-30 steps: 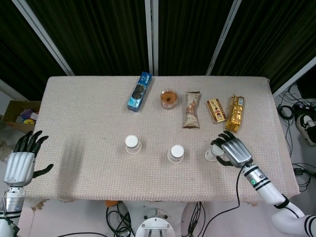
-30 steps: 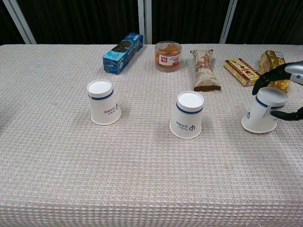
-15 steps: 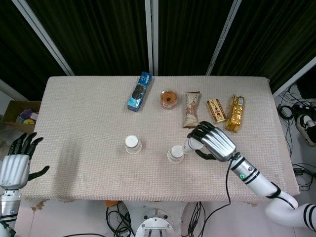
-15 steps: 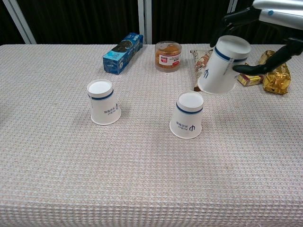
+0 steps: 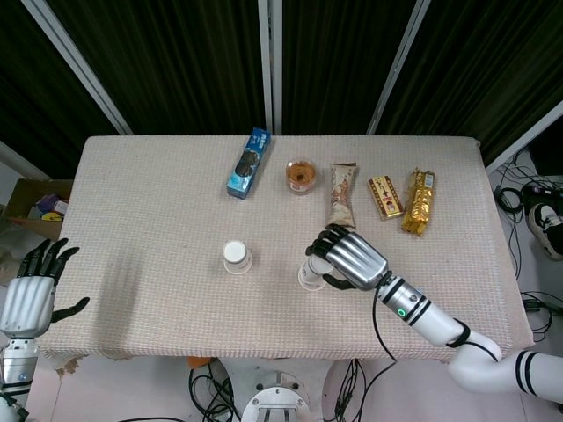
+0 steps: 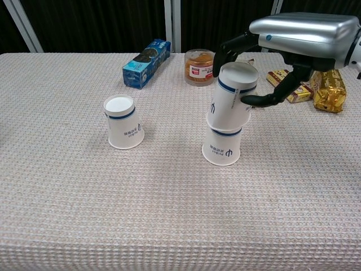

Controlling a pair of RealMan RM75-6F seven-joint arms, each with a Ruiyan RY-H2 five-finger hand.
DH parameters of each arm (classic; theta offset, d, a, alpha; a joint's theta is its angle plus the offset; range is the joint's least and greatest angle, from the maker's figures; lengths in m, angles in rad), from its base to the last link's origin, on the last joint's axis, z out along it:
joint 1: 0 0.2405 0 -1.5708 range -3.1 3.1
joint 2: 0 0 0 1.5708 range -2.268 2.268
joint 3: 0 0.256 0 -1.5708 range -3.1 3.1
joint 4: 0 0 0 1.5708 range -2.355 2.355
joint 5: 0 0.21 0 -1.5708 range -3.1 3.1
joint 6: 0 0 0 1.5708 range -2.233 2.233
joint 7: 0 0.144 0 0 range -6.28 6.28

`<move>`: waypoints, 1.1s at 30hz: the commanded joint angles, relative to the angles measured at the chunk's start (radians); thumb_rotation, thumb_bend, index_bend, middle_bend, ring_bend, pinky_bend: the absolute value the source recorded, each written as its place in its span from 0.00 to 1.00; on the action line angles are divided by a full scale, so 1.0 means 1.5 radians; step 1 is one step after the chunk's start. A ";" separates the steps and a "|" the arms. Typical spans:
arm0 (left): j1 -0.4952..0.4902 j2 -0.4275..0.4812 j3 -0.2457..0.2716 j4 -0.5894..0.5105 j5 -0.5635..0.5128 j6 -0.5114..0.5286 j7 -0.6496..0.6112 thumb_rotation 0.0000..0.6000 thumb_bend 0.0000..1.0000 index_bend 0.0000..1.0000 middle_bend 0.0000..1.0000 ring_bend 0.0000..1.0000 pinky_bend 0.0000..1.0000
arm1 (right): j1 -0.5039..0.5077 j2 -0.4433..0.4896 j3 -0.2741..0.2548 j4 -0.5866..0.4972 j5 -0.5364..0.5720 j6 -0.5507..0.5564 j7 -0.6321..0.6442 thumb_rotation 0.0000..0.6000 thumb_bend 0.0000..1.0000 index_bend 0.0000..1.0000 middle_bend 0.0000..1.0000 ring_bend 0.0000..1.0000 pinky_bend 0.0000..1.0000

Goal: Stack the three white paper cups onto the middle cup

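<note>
Fingers spread, the left hand [image 5: 28,297] hovers with nothing in it off the surface's [image 6: 169,214] left edge. One upside-down white cup [image 6: 123,122] stands alone left of centre. The middle cup [image 6: 222,148] stands inverted at centre, and the right hand [image 6: 293,42] grasps a third cup [image 6: 232,98], tilted, its rim lowered over the middle cup's top.
</note>
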 commanded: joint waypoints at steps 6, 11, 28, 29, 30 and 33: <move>-0.003 0.002 0.000 0.005 0.000 -0.008 -0.008 1.00 0.00 0.19 0.10 0.05 0.13 | 0.024 -0.026 -0.006 0.012 0.047 -0.047 -0.078 1.00 0.34 0.30 0.31 0.15 0.18; -0.030 0.017 -0.005 0.004 0.008 -0.042 -0.024 1.00 0.00 0.19 0.10 0.05 0.13 | 0.037 -0.035 -0.025 0.018 0.082 -0.088 -0.130 1.00 0.31 0.03 0.09 0.00 0.02; -0.246 0.025 -0.066 0.000 -0.016 -0.314 -0.091 1.00 0.00 0.21 0.15 0.05 0.13 | -0.151 0.109 -0.076 0.000 0.015 0.210 -0.022 1.00 0.30 0.00 0.00 0.00 0.00; -0.256 0.020 -0.067 0.001 -0.019 -0.326 -0.089 1.00 0.00 0.21 0.15 0.05 0.13 | -0.164 0.114 -0.079 0.006 0.011 0.227 -0.011 1.00 0.30 0.00 0.00 0.00 0.00; -0.270 0.011 -0.069 0.002 -0.022 -0.343 -0.087 1.00 0.00 0.21 0.15 0.05 0.13 | -0.178 0.119 -0.083 0.014 0.007 0.247 0.003 1.00 0.30 0.00 0.00 0.00 0.00; -0.297 -0.006 -0.070 0.006 -0.031 -0.377 -0.081 1.00 0.00 0.21 0.15 0.05 0.13 | -0.205 0.123 -0.088 0.033 0.004 0.278 0.033 1.00 0.30 0.00 0.00 0.00 0.00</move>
